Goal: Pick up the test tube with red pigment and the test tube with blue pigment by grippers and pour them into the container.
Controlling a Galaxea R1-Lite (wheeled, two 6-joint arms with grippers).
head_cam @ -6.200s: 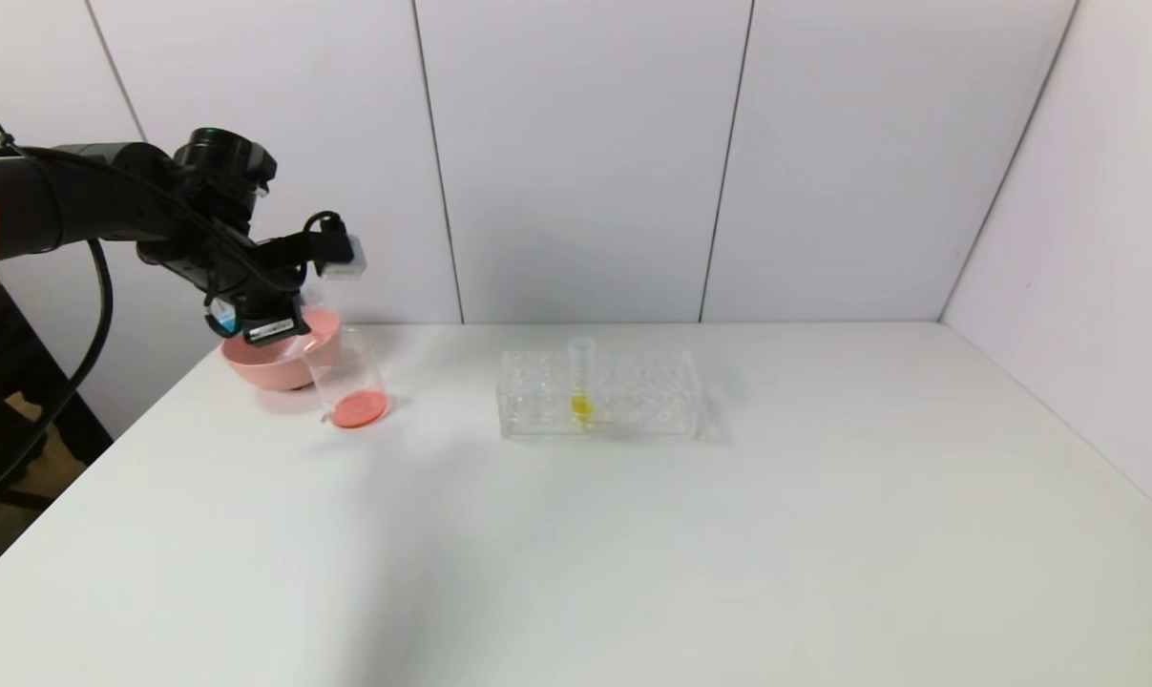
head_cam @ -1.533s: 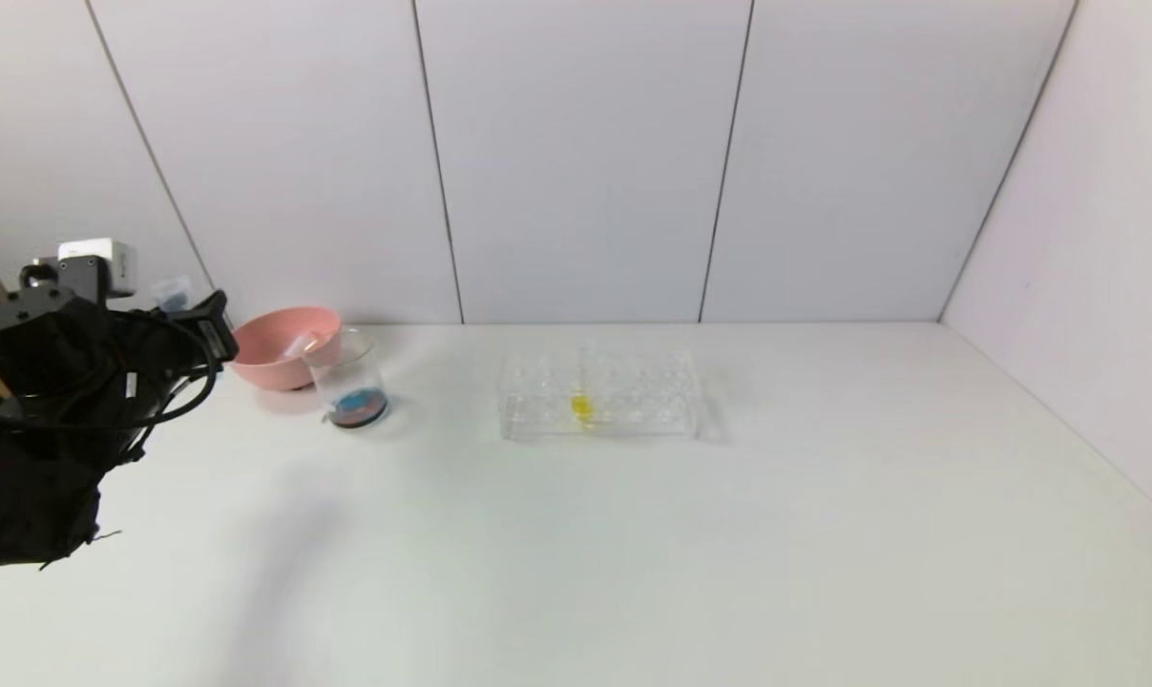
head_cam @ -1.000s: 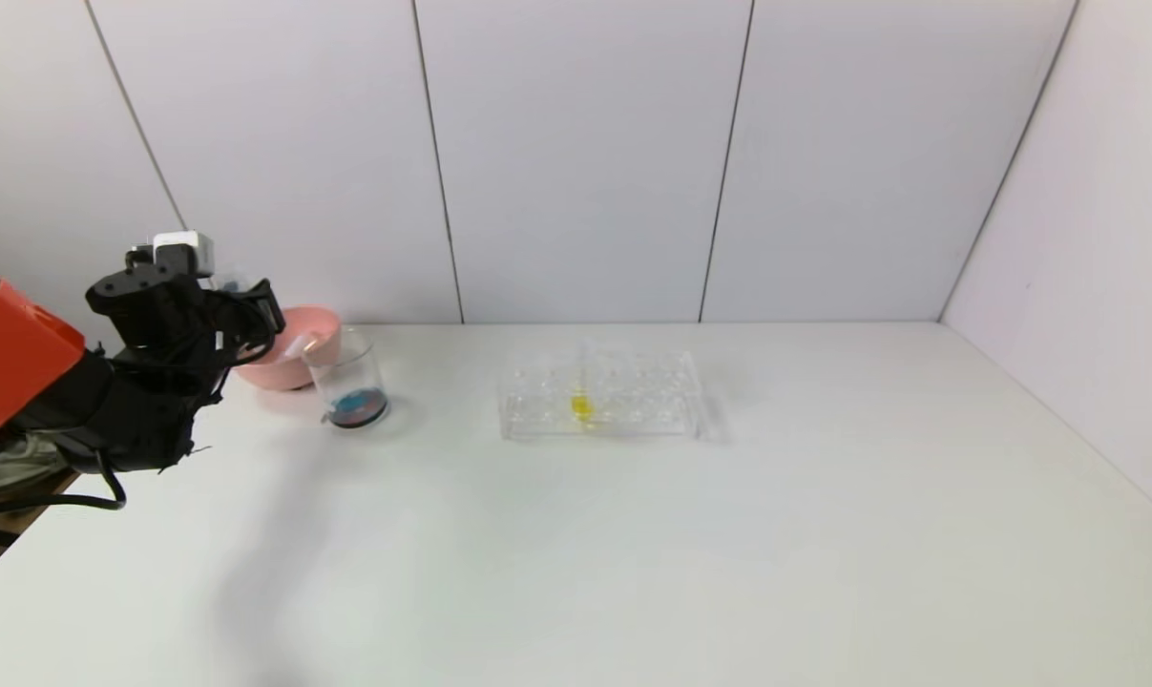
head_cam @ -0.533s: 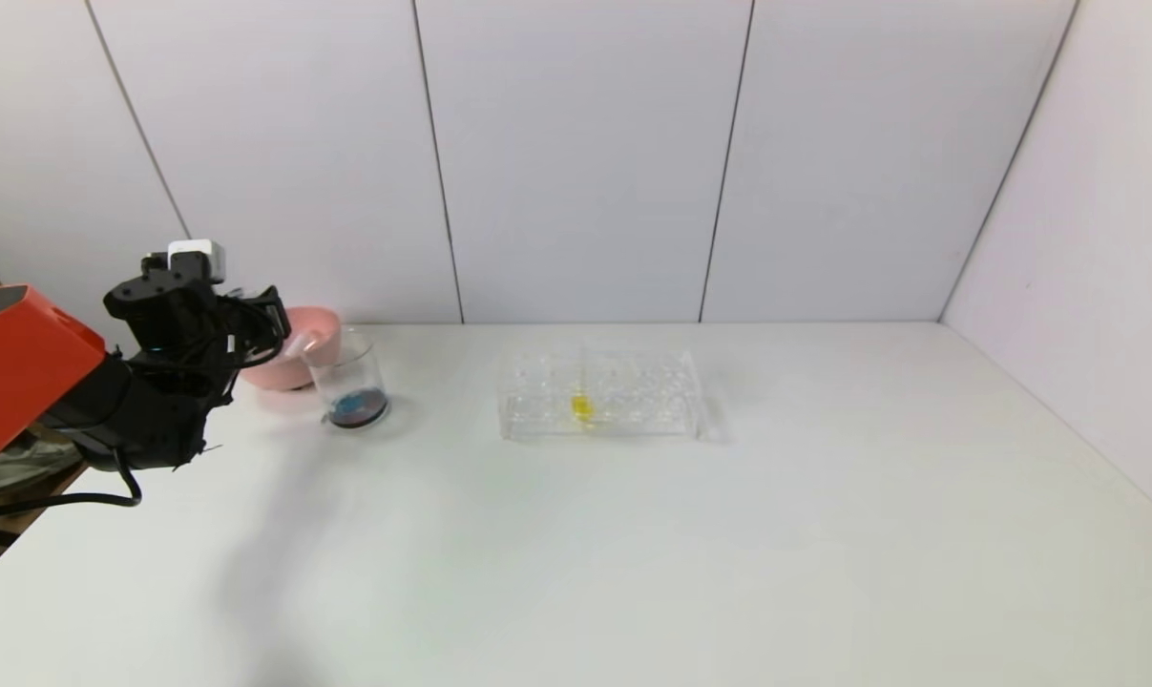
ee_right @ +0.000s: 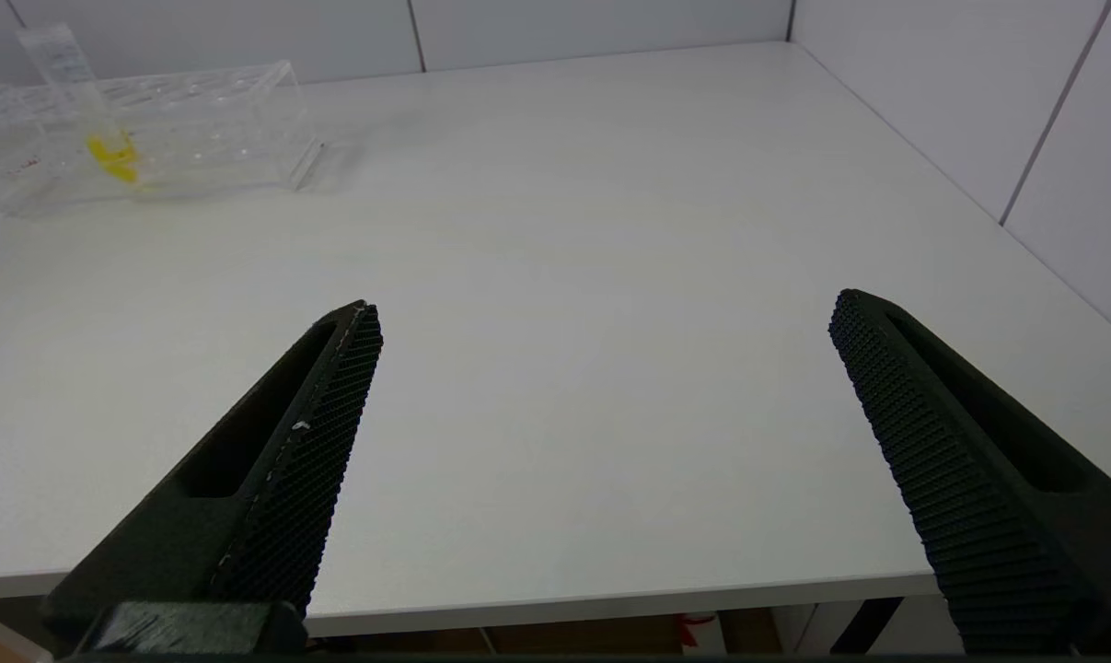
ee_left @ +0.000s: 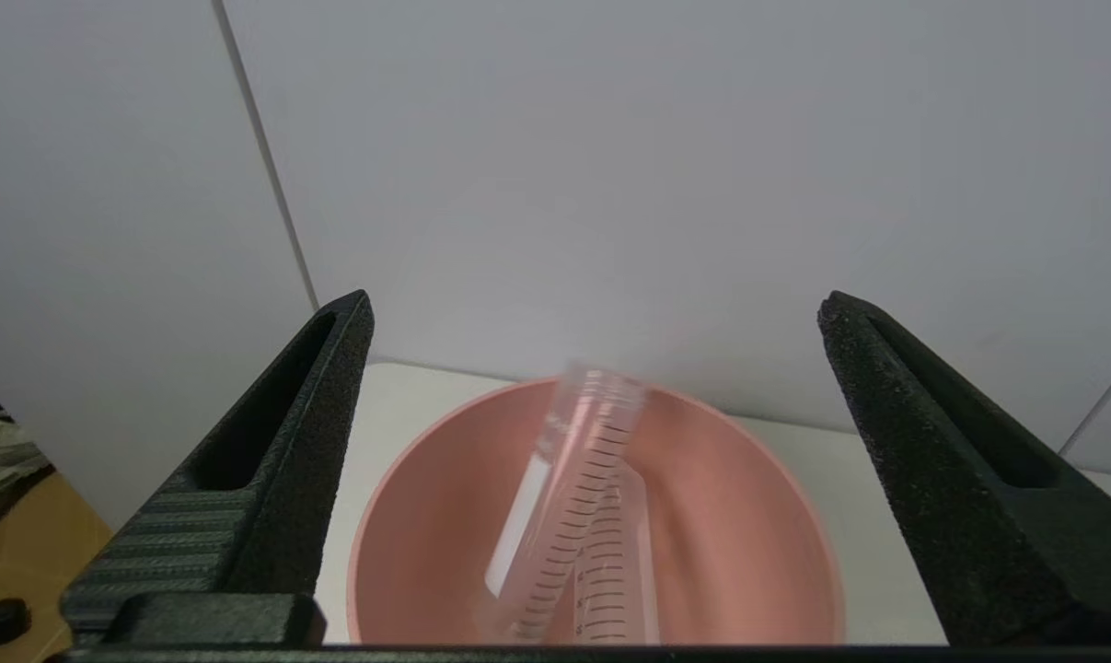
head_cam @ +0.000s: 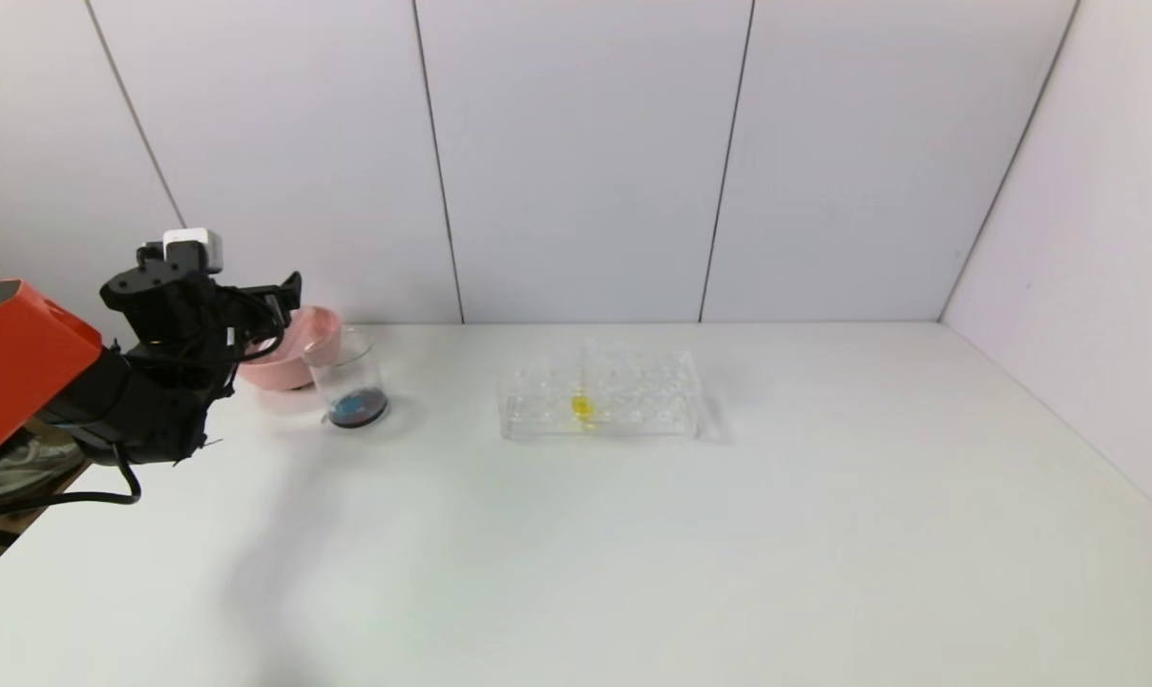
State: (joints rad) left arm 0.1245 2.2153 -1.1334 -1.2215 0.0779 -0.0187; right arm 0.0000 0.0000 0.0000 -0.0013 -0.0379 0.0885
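Nearest you, the right gripper (ee_right: 601,368) sits parked low at the near edge of the table (head_cam: 633,534), its fingers spread wide with nothing between them.

Further out on your left, the left gripper (head_cam: 284,298) now hangs just over the pink bowl (head_cam: 294,367) with its fingers splayed apart and empty. Six seconds back it was tipped over the container, which held only red; half a second ago it was a touch lower at the bowl. Since then the liquid has turned dark and the gripper has let go, so I judge both pours are done and the blue tube has just been dropped off.

Look inside the bowl from the left wrist: two clear graduated tubes lie there, one leaning across the other. The upper one (ee_left: 573,479) and the lower one (ee_left: 615,562) both look emptied, so you cannot tell which was the test tube with red pigment and which the test tube with blue pigment.

Just beside the bowl stands the container (head_cam: 348,382), upright, with a dark blue-tinged pool in its bottom.

Farther off, mid-table, the clear rack (head_cam: 599,393) holds the yellow tube (head_cam: 581,386), upright and untouched.
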